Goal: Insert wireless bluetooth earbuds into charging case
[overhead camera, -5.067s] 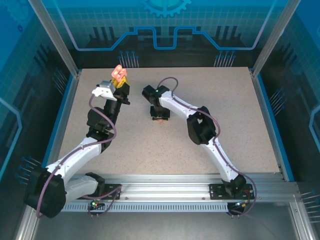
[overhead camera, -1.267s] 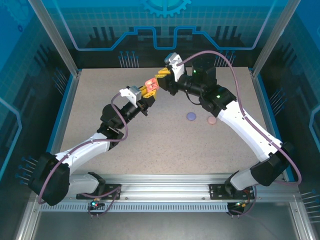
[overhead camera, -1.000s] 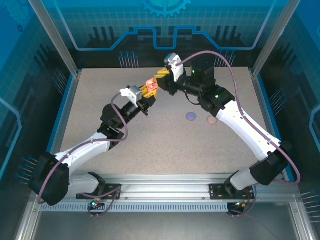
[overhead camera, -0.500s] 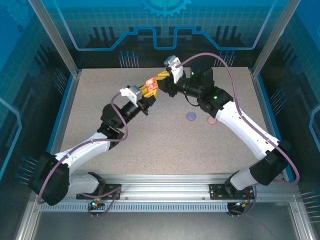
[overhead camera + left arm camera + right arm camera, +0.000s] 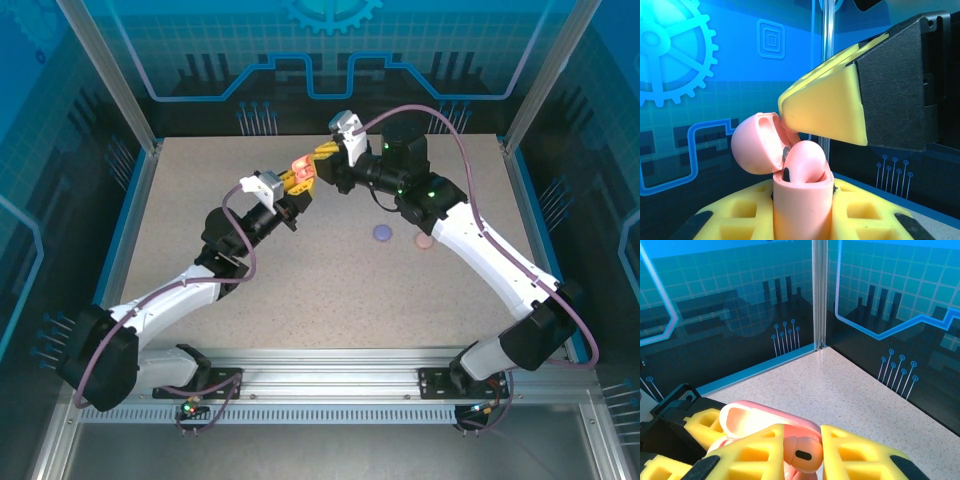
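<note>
The left gripper (image 5: 296,180) is clamping the salmon-pink charging case (image 5: 802,207) upright between its yellow fingers (image 5: 730,217). The case's rounded lid (image 5: 757,145) is standing open, tipped to one side. Directly above the case's mouth, the right gripper (image 5: 802,452) is pinching a matching earbud (image 5: 807,160) between its yellow pads (image 5: 752,452). The bud is looking glossy and bulbous, with a small dark oval slot, and its lower end is sitting in the case opening. Below the right gripper, a purple piece (image 5: 382,232) and a pale pink piece (image 5: 424,241) are lying near each other on the speckled table (image 5: 300,270).
</note>
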